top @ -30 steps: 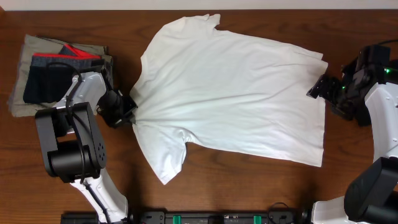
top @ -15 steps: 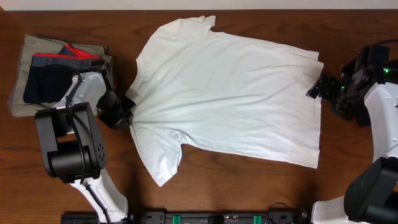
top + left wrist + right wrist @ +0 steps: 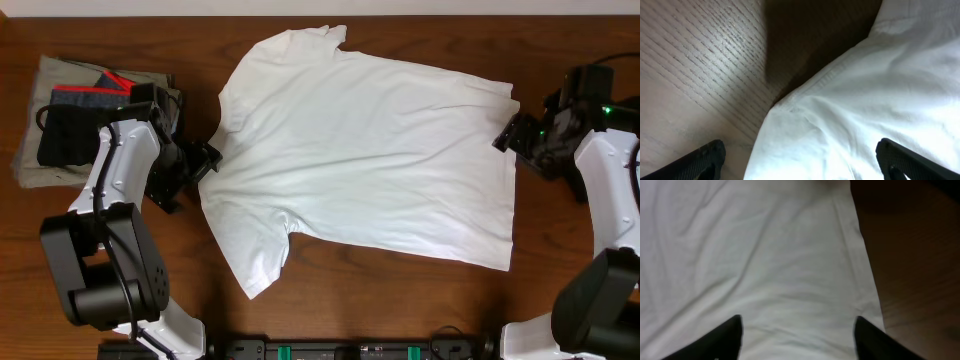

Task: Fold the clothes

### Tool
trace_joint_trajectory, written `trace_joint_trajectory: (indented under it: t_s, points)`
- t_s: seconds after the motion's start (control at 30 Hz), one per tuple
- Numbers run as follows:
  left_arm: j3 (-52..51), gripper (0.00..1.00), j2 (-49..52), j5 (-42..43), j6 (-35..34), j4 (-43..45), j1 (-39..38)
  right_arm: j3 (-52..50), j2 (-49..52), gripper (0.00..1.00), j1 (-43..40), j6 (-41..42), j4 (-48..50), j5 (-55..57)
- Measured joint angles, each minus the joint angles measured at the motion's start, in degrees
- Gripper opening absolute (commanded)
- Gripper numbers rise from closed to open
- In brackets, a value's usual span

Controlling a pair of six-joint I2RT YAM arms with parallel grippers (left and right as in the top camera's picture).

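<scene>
The clothes here are a white short-sleeved T-shirt (image 3: 360, 150), lying spread flat across the middle of the wooden table (image 3: 400, 290) with its collar side to the left. My left gripper (image 3: 205, 162) stands at the shirt's left edge. In the left wrist view its jaws (image 3: 800, 160) are wide open with the shirt's seamed edge (image 3: 840, 100) lying loose between them. My right gripper (image 3: 508, 135) hangs over the shirt's right hem. It is open (image 3: 797, 337), and cloth (image 3: 765, 255) lies below the fingers, not pinched.
A pile of khaki-grey folded pieces (image 3: 30, 150) lies at the far left, with black shorts (image 3: 70, 135) with a red-and-grey waistband on top, just behind my left arm. A black rail (image 3: 350, 350) runs along the front edge.
My left gripper opened and let go of the shirt's left edge, and its arm shifted up and back. The shirt slid slightly left before that. The right gripper's jaws narrowed somewhat.
</scene>
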Motion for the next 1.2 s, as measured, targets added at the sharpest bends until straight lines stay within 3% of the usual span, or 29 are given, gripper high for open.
trace_joint_trajectory:
  t_s: [0.1,0.23,0.53,0.83,1.2]
  points:
    - [0.0,0.98,0.0,0.0,0.5,0.1,0.0,0.0,2.6,0.23,0.0,0.0,4.2,0.2]
    - [0.0,0.98,0.0,0.0,1.7,0.2,0.0,0.0,7.2,0.02,0.0,0.4,13.1,0.6]
    - [0.0,0.98,0.0,-0.3,3.5,0.6,0.0,0.0,16.2,0.02,0.0,0.5,29.5,3.1]
    - [0.0,0.98,0.0,-0.4,3.6,1.3,0.0,0.0,19.1,0.1,3.5,-2.9,43.1,9.3]
    - [0.0,0.98,0.0,-0.4,3.6,1.3,0.0,0.0,23.5,0.06,5.9,-3.0,48.8,16.2]
